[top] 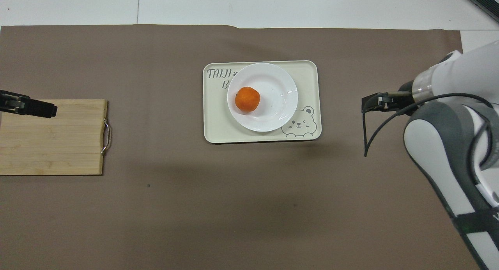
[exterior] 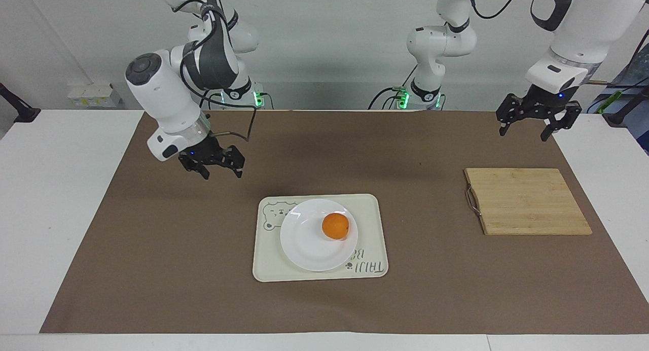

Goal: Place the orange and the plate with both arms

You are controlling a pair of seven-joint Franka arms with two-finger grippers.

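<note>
The orange (exterior: 335, 225) (top: 247, 99) lies on the white plate (exterior: 309, 244) (top: 273, 114). The plate rests on the cream tray (exterior: 367, 211) (top: 216, 118) with the bear drawing, mid-table. My right gripper (exterior: 222, 170) (top: 363, 104) is open and empty, raised over the bare brown mat toward the right arm's end of the table, apart from the tray. My left gripper (exterior: 527, 128) (top: 48, 110) is open and empty, raised over the edge of the wooden board, where it waits.
A wooden cutting board (exterior: 527, 201) (top: 50, 137) with a metal handle (exterior: 471, 200) (top: 106, 136) lies toward the left arm's end. A brown mat (exterior: 203, 270) covers the table. A black cable (top: 368, 133) hangs from the right wrist.
</note>
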